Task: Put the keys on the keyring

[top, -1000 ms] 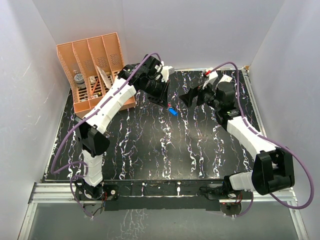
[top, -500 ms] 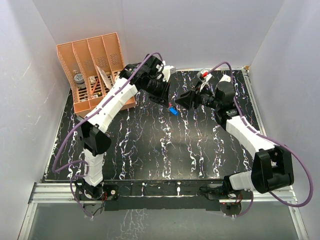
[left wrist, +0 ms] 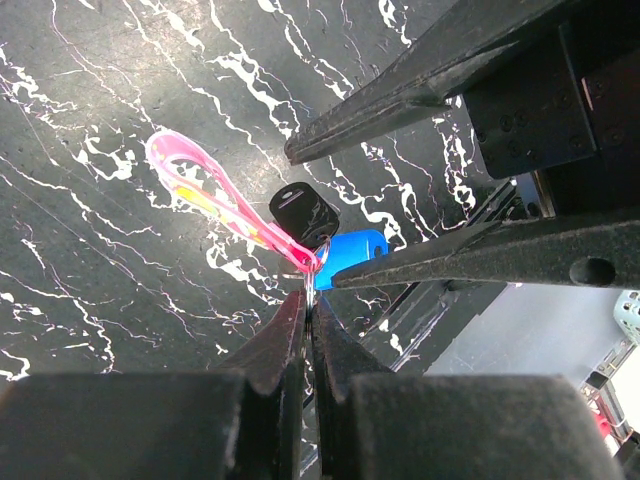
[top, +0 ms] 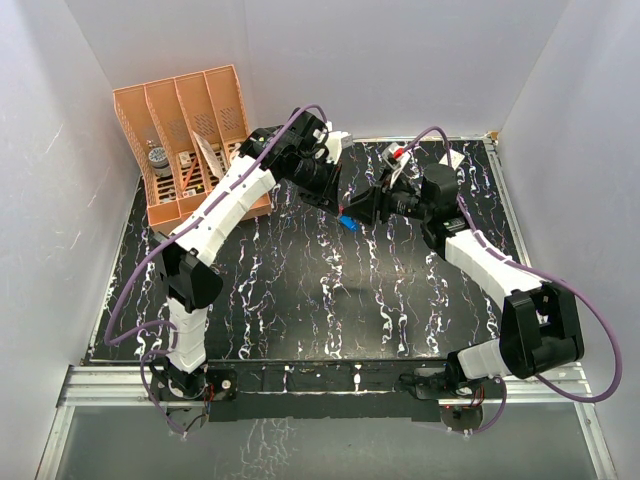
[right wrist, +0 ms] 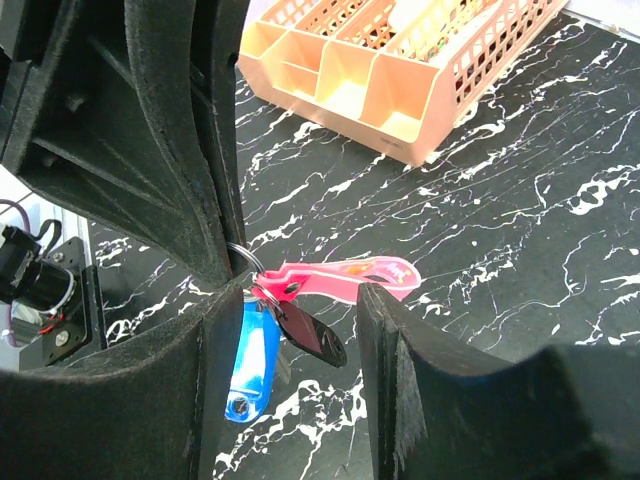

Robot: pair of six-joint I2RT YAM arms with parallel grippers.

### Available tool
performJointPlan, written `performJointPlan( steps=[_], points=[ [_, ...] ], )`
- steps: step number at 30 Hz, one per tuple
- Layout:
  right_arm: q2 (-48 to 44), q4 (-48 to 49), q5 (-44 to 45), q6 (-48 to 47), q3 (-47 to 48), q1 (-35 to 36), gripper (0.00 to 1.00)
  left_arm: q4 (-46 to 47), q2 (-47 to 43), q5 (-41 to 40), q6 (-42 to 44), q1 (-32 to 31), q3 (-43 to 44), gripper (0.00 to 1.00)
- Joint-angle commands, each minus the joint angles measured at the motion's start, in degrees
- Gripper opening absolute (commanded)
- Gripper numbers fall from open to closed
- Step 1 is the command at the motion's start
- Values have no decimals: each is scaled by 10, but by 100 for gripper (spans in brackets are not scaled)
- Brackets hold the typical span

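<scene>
Top external: peach organizer [top: 226, 95], small items [top: 157, 158] inside

Blue key [right wrist: 245, 365], black key [right wrist: 312, 338], hanging together from pink keyring [right wrist: 345, 275]

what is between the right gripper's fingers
The blue key and black key, hanging off the pink keyring; clearest in the right wrist view.

Left arm [top: 225, 205] and right arm [top: 485, 262]: white link shells, black joint housings. A purple cable [top: 432, 129] trails behind the right claw [top: 352, 214]. Its fingers [right wrist: 400, 400] are matte black and tapered; screws [left wrist: 515, 120] stud the block behind them.
</scene>
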Motion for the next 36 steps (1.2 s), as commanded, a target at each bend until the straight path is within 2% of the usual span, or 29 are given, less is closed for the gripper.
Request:
performJointPlan(
  steps=[1,13,17,27,36],
  points=[
    [-4,33,-6,4,29,7,47,-5,2,19,-2,-5,22,0],
    [13,33,-3,4,40,16,40,-5,1,31,-1,-13,22,0],
    [17,28,-4,1,43,18,31,-3,-1,30,0,-14,22,0],
    [13,21,-6,-7,42,19,0,4,-3,19,-1,-14,20,0],
    [7,54,4,16,23,19,0,49,-27,-12,-20,-14,-10,0]
  ],
)
